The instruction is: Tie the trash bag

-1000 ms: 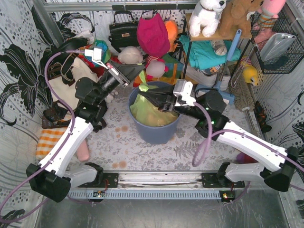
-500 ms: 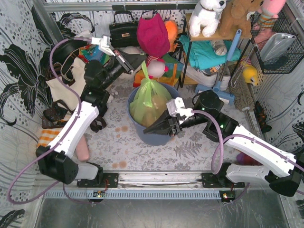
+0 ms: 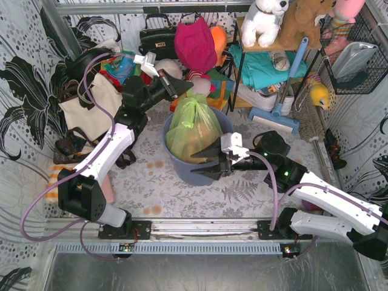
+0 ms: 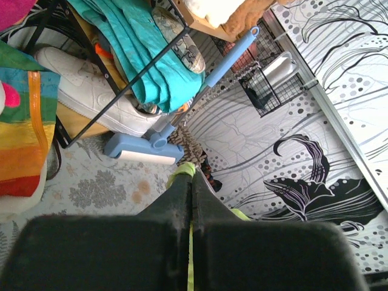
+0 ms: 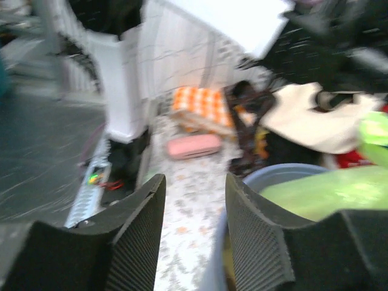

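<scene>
The bag's (image 3: 195,124) neck disappears between the left gripper's (image 3: 187,91) shut fingers, pinched above the bin (image 3: 180,171); its lower half sits hidden inside. The right gripper (image 3: 204,165) hangs part open and empty beside the bin's near wall, its wrist view blurred.

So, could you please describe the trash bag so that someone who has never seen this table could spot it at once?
Find the round blue-grey bin in the middle of the patterned table. The trash bag stands up out of it, its neck pinched in the left gripper. Unlike the white tote and black handbag nearby, it is thin, see-through, light-green plastic.
</scene>
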Motion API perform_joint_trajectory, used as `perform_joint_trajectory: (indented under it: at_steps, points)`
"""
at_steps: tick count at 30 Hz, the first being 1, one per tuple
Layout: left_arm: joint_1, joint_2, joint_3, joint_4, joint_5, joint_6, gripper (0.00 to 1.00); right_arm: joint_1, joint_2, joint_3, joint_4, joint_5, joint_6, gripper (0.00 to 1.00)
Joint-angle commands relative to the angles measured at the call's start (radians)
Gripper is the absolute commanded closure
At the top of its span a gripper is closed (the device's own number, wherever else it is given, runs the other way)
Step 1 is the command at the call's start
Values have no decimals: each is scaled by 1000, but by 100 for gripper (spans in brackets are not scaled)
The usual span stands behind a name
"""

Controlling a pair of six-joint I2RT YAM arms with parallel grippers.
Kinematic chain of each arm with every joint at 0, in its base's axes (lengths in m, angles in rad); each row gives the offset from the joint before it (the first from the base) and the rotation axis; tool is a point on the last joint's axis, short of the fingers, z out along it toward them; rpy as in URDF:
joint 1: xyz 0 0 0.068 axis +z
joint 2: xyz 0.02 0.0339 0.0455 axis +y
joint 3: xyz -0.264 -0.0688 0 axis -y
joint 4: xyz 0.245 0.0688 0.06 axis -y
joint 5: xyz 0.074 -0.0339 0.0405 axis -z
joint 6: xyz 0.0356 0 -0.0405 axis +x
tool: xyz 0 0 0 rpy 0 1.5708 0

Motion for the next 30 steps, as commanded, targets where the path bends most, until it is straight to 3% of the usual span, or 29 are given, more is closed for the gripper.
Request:
perform_joint_trajectory:
  at_steps: [1,9,15,26,30]
  points:
    - [9,-76,-49,48,31,-7,100,3,-51,-52,187,332,-124,53]
    - [8,-116,-104,29,38,-19,100,5,21,-94,456,489,-197,51]
    - [9,-134,-109,3,42,-19,100,12,60,-107,580,475,-305,58]
    - [8,-155,-113,-8,48,-29,100,16,128,-50,551,416,-445,77]
    - [9,-160,-118,-5,52,-35,100,17,141,-40,551,427,-480,72]
